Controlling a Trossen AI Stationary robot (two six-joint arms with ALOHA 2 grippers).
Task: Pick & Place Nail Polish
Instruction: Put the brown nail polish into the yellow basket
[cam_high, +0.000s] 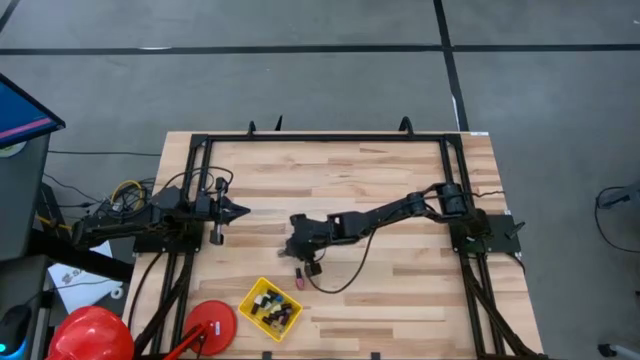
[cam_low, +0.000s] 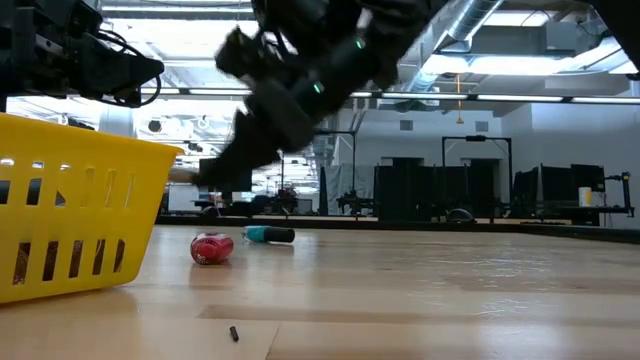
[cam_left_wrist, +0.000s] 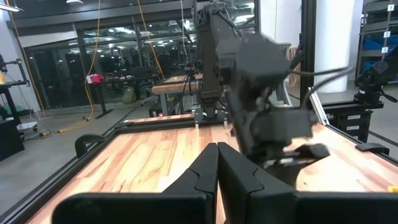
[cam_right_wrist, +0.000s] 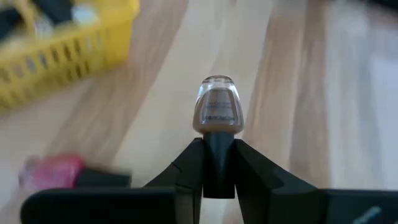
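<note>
My right gripper is shut on a small brown nail polish bottle above the middle of the table; the gripper also shows in the high view. A pink-red bottle with a dark cap lies on its side on the wood just near of it, also in the high view and the low view. A teal bottle lies beside it. A yellow basket near the front edge holds several bottles. My left gripper is shut and empty at the table's left. My right gripper pinches the brown bottle's dark cap between its two fingertips. The glass body sticks out past the fingertips, in line with the fingers. The bottle is lifted clear of the table.
A red round object and a red hard hat sit at the near left corner. A black cable loops under the right arm. A tiny dark bit lies on the wood near the front. Bare wood spreads to the right and far side.
</note>
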